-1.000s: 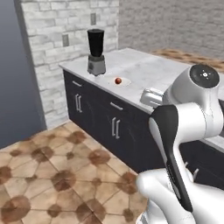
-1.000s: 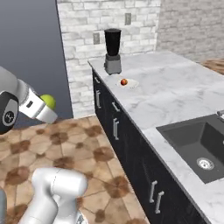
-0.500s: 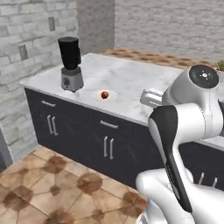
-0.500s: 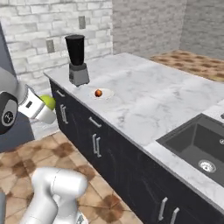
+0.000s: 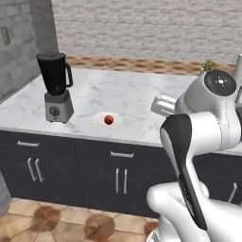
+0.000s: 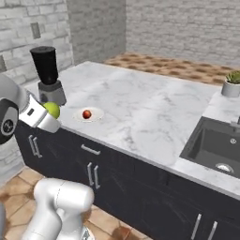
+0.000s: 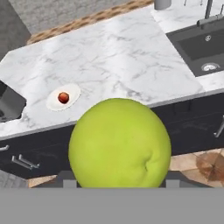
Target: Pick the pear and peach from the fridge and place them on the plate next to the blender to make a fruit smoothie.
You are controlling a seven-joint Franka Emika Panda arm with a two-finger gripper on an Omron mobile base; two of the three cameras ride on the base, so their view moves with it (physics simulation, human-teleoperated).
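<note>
The yellow-green pear (image 7: 119, 142) looms close in the hand view, held off the floor in front of the counter, and my gripper (image 6: 52, 116) is shut on it. From the right base view the pear (image 6: 52, 109) hangs just left of the counter's front edge. The small orange-red peach (image 5: 108, 119) lies on the round white plate (image 5: 98, 123), right of the black blender (image 5: 56, 87). Plate (image 7: 53, 103) and peach (image 7: 63, 97) lie ahead of the hand and to its left. The fridge is out of view.
The marble counter (image 6: 150, 112) runs over dark cabinets with metal handles (image 5: 120, 181). A dark sink (image 6: 216, 144) is sunk into it at the right, with a potted plant (image 6: 231, 83) behind. Brick walls stand at the back and left.
The whole picture has shifted: the base has driven and turned, so the counter now lies closer and more square-on. The pear stays in my gripper.
</note>
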